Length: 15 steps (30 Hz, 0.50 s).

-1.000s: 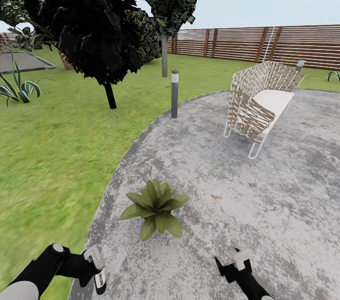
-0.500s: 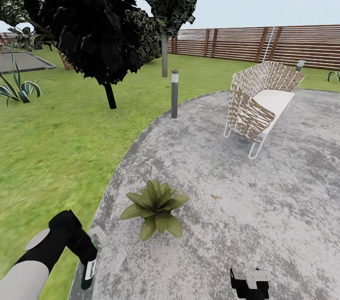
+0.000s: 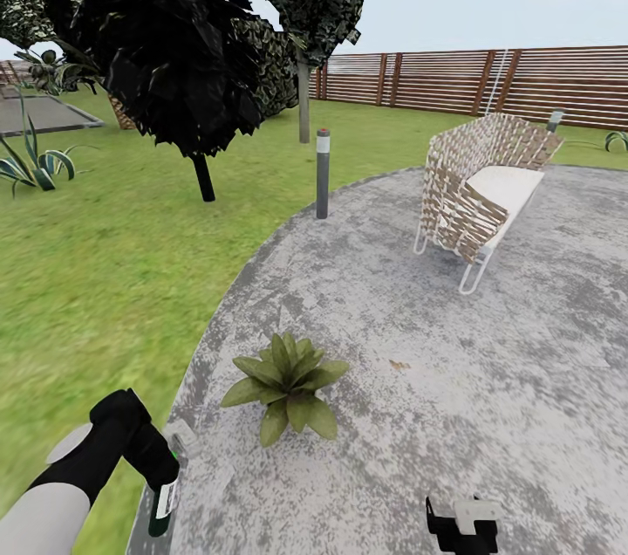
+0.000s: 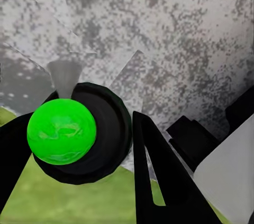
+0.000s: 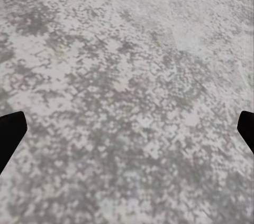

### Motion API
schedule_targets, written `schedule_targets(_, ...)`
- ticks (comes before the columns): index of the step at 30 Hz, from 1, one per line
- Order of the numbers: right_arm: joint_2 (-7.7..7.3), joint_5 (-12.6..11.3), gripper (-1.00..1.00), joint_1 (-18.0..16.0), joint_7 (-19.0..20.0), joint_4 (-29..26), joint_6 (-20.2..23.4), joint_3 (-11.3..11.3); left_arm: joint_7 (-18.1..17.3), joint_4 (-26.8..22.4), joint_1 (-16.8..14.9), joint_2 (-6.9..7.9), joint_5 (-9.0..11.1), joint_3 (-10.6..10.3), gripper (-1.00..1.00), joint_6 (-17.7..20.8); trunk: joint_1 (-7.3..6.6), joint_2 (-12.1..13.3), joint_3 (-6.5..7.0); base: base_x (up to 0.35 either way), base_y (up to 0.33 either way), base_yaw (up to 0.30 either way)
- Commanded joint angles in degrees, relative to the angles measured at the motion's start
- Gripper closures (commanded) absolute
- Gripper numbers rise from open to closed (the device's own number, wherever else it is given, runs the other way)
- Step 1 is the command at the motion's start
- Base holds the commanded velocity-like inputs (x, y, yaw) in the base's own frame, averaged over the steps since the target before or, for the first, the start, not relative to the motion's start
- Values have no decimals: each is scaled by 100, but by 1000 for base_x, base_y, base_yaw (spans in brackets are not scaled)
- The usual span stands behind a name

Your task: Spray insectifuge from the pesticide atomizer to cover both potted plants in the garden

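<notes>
The pesticide atomizer (image 3: pixel 163 504), a dark green bottle with a white label, hangs in my left gripper (image 3: pixel 162 472) at the patio's edge, bright green head uppermost. In the left wrist view the atomizer (image 4: pixel 79 131) appears end-on as a dark round body with a bright green cap, black fingers (image 4: pixel 159 182) shut beside it. One potted plant (image 3: pixel 283 385), a low rosette of broad green leaves, sits on the paving just ahead and right of the bottle. My right gripper (image 3: pixel 462 527) is low at the frame's bottom; the right wrist view has that right gripper (image 5: pixel 127 129) open over bare paving.
The round grey patio (image 3: pixel 453 337) meets the lawn (image 3: pixel 87 276) on the left. A grey bollard lamp (image 3: pixel 323 175) stands at the patio's far rim, a woven chair (image 3: pixel 478 193) at back right, a dark tree (image 3: pixel 166 40) beyond, and a slatted fence (image 3: pixel 488 79) behind.
Since one second ago my left arm has lifted and turned with the atomizer, and my right gripper has sunk lower in the frame. Nothing has moved over the last half second.
</notes>
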Motion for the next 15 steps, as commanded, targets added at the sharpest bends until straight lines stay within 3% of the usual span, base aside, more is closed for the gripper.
schedule_targets(1, 0, 59, -100, -3, -39, 8, -16, -21, -44, -6, -1, -8, -33, 11, 100, 59, 0, -2, -5, 266, 79, 0)
schedule_targets(15, 0, 65, -100, -3, -37, 9, -20, -21, -44, -3, -15, -10, -33, 5, 100, 52, 0, -2, -5, 320, 97, -18)
